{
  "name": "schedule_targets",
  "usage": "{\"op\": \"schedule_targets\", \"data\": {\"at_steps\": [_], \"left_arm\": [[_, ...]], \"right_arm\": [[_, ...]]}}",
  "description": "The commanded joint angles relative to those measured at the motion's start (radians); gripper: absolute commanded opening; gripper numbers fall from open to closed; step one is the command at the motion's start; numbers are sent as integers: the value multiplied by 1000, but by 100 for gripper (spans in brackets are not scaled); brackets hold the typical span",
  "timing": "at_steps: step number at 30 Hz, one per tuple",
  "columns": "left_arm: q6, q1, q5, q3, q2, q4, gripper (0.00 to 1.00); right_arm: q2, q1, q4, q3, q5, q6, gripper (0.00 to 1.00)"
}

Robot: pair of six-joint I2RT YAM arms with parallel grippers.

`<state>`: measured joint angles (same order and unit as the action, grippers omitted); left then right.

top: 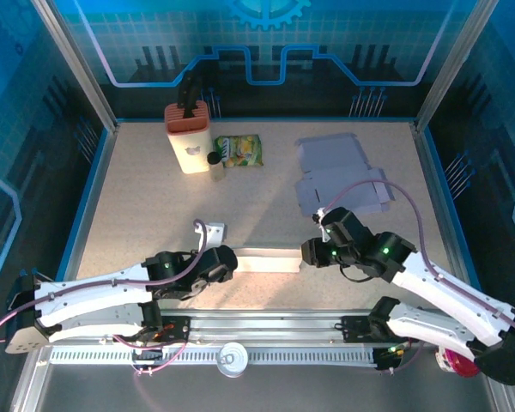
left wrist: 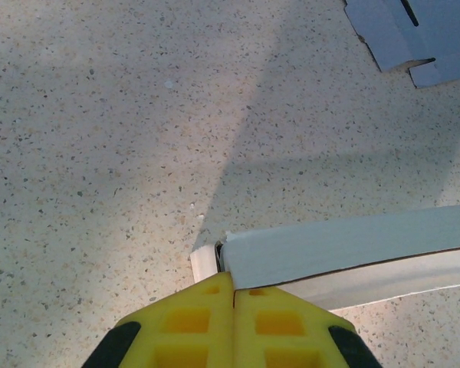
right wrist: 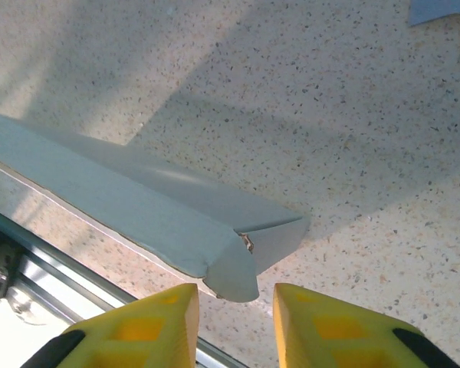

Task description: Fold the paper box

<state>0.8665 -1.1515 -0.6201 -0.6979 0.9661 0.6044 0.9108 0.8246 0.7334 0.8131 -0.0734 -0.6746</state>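
Left hand (left wrist: 234,280) closed against the pale paper box (left wrist: 345,249); right hand (right wrist: 235,297) (blocky yellow) parted before its rounded end.

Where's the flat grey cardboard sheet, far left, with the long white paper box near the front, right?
Wrong side. The flat grey cardboard sheet lies at the far right, not left, as the top external view shows. The long white paper box does lie near the front.

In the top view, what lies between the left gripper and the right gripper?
The long white paper box lies there, with one end at the left gripper and the other at the right gripper. The top external view shows this.
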Motion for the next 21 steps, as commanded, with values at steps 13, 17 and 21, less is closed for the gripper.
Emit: {"op": "schedule_targets", "data": {"at_steps": [13, 17, 21], "left_arm": [[10, -6, 47, -25, 8, 78, 0], [9, -7, 44, -27, 8, 83, 0], [8, -7, 45, -28, 5, 88, 0]], "right_arm": [[68, 86, 30, 61, -147, 35, 18], [96, 97, 34, 96, -165, 45, 16], [111, 114, 42, 112, -196, 59, 22]]}}
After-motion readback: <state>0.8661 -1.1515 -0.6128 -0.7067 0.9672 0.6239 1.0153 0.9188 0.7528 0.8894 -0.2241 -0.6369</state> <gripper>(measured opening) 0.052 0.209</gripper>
